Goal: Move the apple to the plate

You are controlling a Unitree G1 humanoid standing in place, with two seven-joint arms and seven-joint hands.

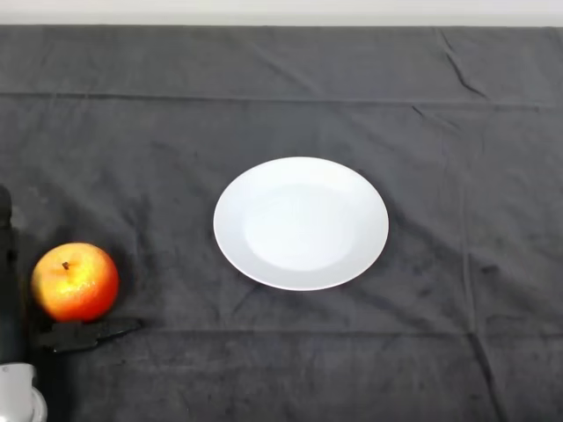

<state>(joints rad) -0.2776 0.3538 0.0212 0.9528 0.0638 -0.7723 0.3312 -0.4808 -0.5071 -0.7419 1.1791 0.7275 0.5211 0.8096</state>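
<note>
A red and yellow apple (pixel 75 281) sits upright on the dark cloth at the left, stem up. A white round plate (pixel 301 222) with nothing on it lies in the middle of the table, well to the apple's right. My left hand (pixel 8 290) comes in at the lower left edge. Its black fingers (pixel 6 255) run straight up along the apple's left side, and its thumb (pixel 84 335) reaches out just in front of the apple. The apple rests in the gap between them, and the hand is open. Part of the hand lies beyond the view's edge.
The silver-grey forearm (pixel 18 396) shows in the bottom left corner. The dark cloth (pixel 440 132) covers the whole table, with creases at the back right. A pale wall strip (pixel 281 10) runs along the far edge.
</note>
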